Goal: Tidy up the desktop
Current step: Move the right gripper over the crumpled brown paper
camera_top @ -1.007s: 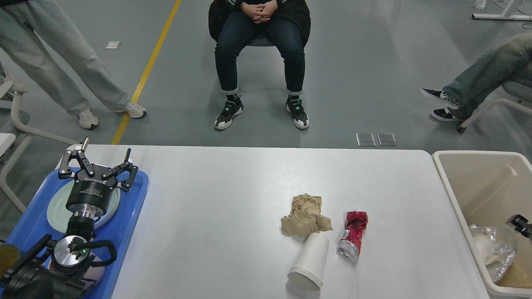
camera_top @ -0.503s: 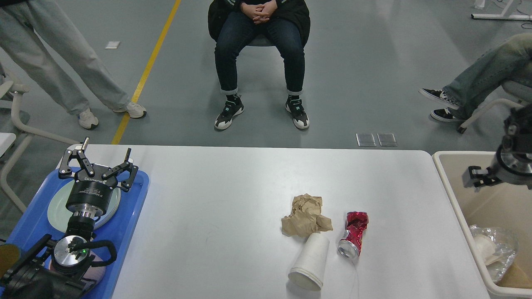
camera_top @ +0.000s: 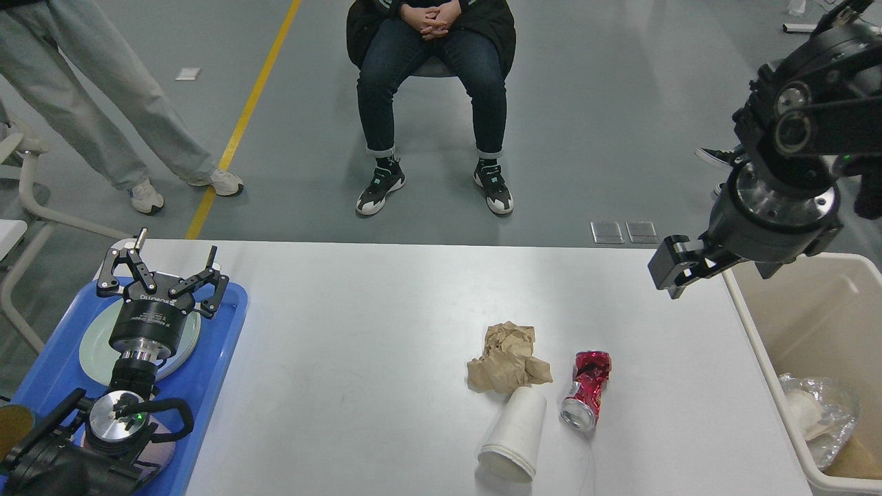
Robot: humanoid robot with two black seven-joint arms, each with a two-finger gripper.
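**Right arm swings up over the bin's far corner**

The large white matte counter (camera_top: 386,331) fills the lower middle of the frame. At lower right, the beige plastic bin (camera_top: 747,331) holds crumpled clear plastic (camera_top: 823,413). At lower left, the blue plastic tray (camera_top: 220,344) carries a pale green plate (camera_top: 93,351). The left gripper (camera_top: 164,272), lettering on its body too small to read, hovers there, fingers spread. The right gripper (camera_top: 679,265), half a second ago lower at the right edge, now sits upper right; whether its fingers are spread cannot be told. Mid-counter lie a white paper cup (camera_top: 513,434) on its side, crumpled brown paper (camera_top: 506,358) and a crushed red can (camera_top: 586,389).
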